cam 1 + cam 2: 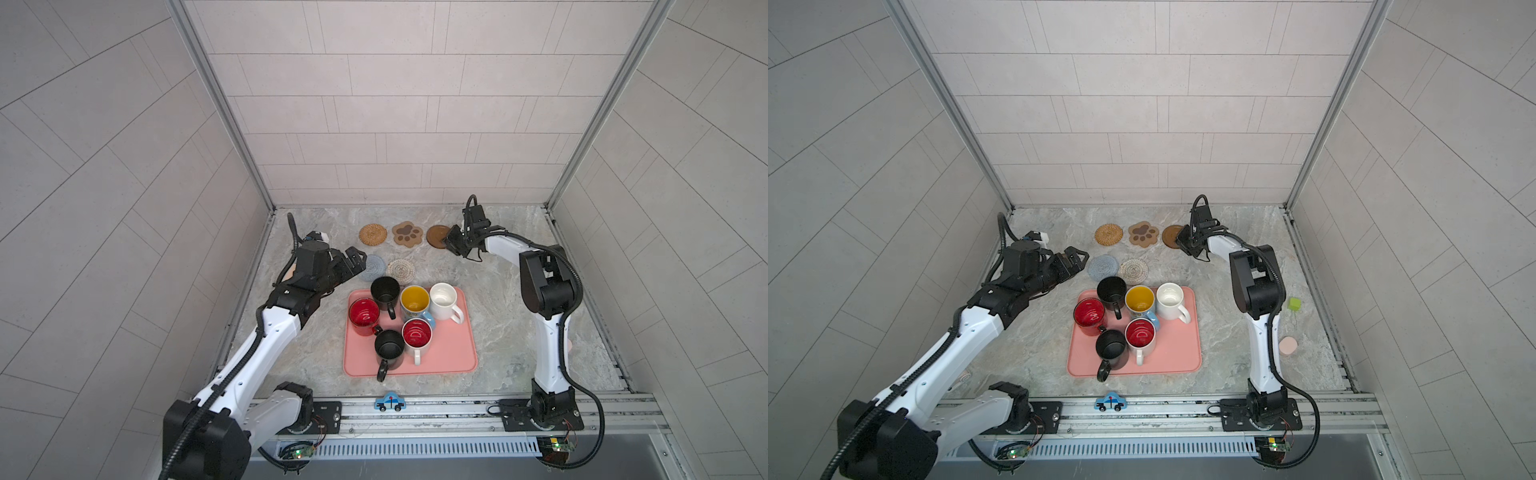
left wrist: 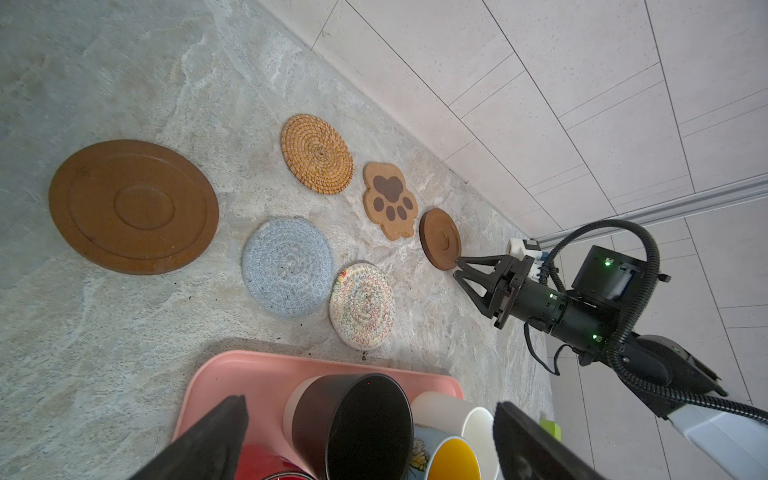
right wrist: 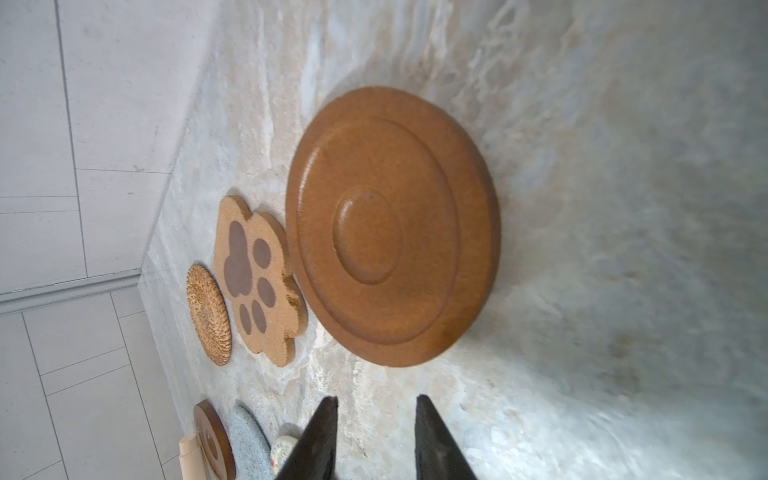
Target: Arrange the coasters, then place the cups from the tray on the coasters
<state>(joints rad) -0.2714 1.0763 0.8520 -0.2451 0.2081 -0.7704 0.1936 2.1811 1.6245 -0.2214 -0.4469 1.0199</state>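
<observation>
Five coasters show in both top views: rattan [image 1: 372,235], paw-shaped [image 1: 407,234] and brown wooden [image 1: 437,236] in a back row, with grey-blue [image 1: 372,268] and cream crochet [image 1: 401,270] nearer. A second brown wooden coaster [image 2: 133,206] appears in the left wrist view. My right gripper [image 1: 451,243] hovers just off the back brown coaster [image 3: 392,226], jaws slightly open and empty. The left gripper [image 1: 359,259] is wide open beside the grey-blue coaster. The pink tray [image 1: 453,353] holds several cups, among them a black one [image 1: 385,291] and a red one [image 1: 364,316].
A blue toy car [image 1: 390,402] sits at the front rail. A green cube [image 1: 1294,304] and a small pink puck [image 1: 1288,345] lie to the right of the right arm. Walls close in the table at the back and on both sides.
</observation>
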